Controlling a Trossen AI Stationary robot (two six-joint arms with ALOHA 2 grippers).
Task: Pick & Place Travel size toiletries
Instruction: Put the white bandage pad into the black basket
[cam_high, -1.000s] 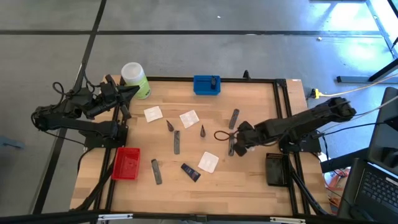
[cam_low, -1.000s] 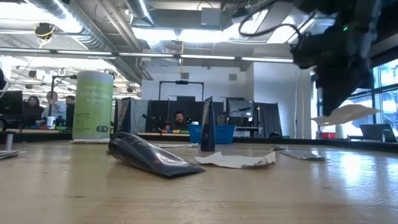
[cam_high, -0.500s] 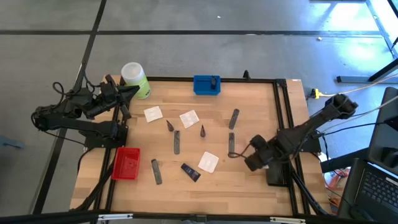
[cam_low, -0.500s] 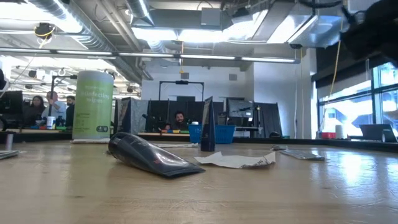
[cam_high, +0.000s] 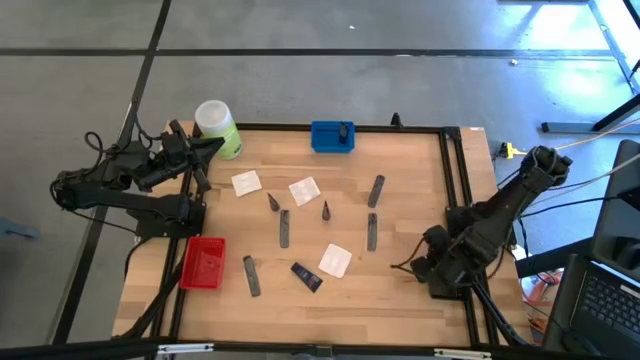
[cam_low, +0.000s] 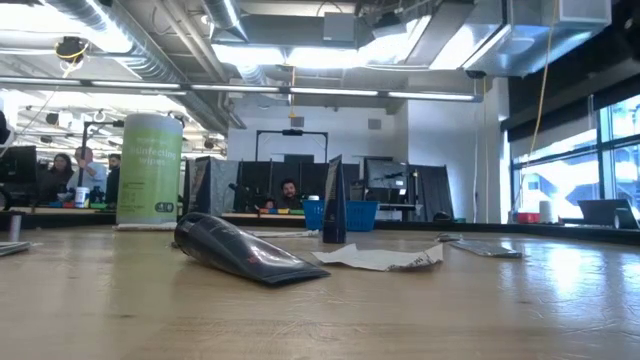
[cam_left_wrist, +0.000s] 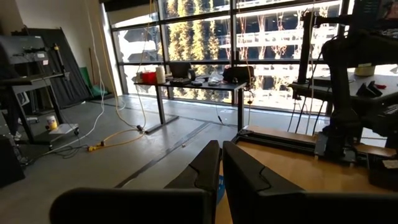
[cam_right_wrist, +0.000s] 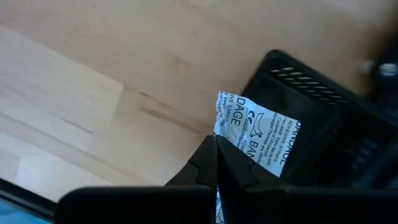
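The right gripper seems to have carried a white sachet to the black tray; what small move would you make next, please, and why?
Probably open the fingers. The right gripper pinches the white sachet at the black tray, so releasing should drop it in.

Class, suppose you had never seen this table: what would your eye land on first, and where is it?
The right gripper over the black tray at the table's right edge, shut on a white printed sachet. Next, the light-green bottle at the far left corner, near the parked left gripper, and the red tray at the left edge.
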